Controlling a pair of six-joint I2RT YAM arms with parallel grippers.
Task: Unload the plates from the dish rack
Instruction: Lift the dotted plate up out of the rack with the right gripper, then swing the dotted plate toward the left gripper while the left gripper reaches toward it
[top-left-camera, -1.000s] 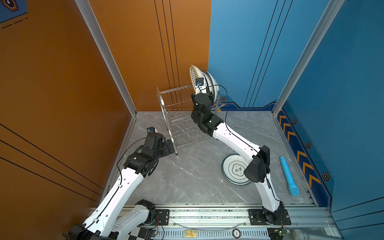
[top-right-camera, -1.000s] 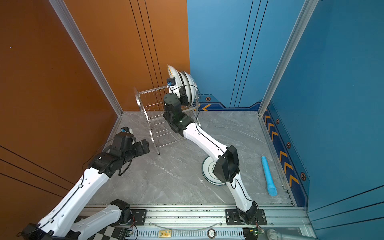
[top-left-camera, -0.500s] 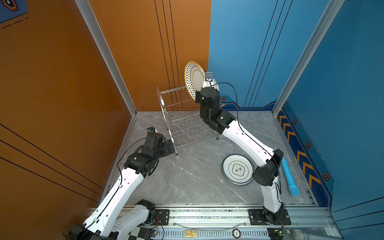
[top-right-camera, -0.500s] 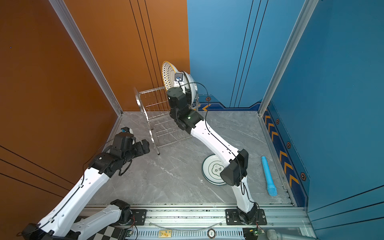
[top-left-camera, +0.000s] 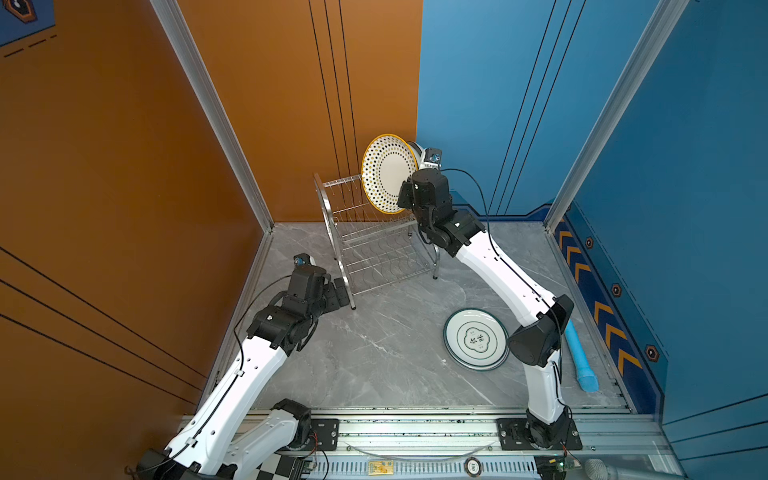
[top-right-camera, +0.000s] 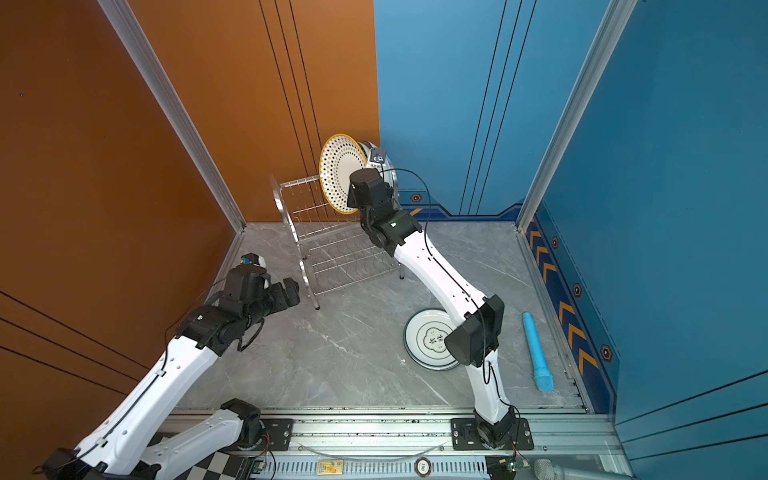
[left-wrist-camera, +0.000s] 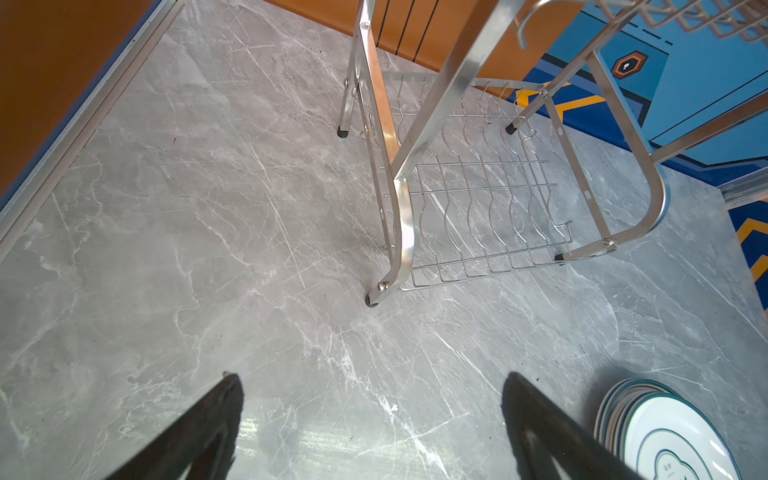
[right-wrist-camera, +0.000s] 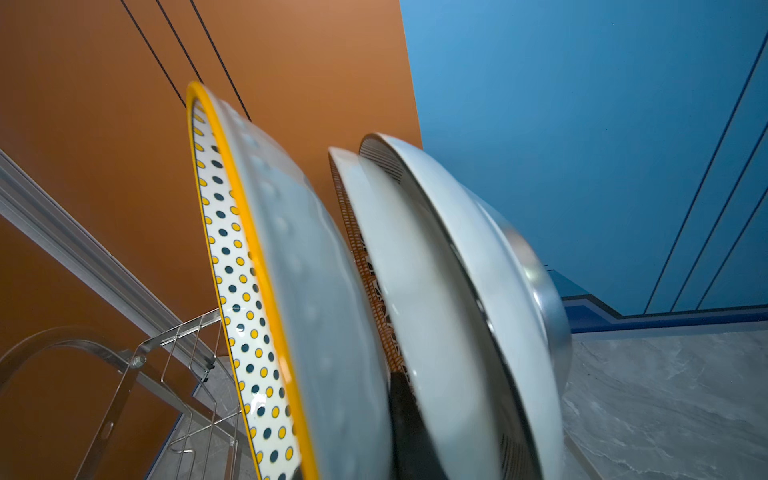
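Right wrist view: dish rack (right-wrist-camera: 137, 365) holds two plates (right-wrist-camera: 457, 291) beside dotted plate (right-wrist-camera: 241, 291).

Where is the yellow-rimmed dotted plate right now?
In both top views the dotted plate stands on edge at the back centre, held by the right gripper over the dish rack, just left of two other plates.

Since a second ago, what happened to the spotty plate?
The right gripper, shut on the dotted plate, turned it so its spotted face shows, and that arm's elbow swung outward. The left gripper stayed open beside the dish rack; the plate stack stayed put.
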